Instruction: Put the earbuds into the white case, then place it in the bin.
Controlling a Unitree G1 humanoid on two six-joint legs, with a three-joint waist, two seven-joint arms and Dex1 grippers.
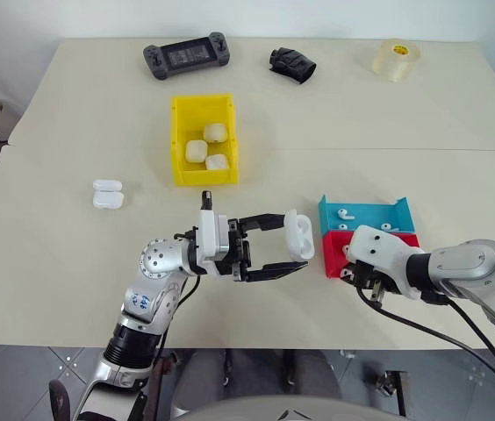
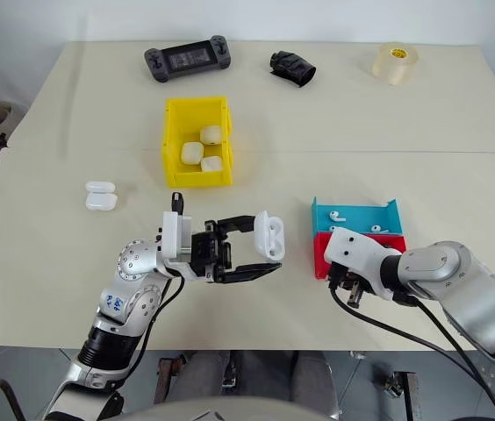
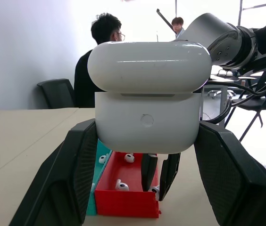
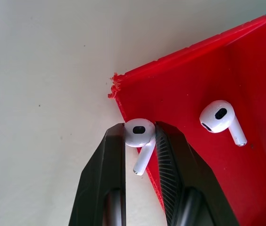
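Red tray [image 1: 331,263] half-hidden behind right pincer [image 4: 140,136]

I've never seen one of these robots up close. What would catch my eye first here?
The left gripper holds a white case with its lid flipped open, above the table's near half. To its right, the right gripper pinches an earbud at the corner of the red tray. Farther back, a yellow bin holds three more cases.
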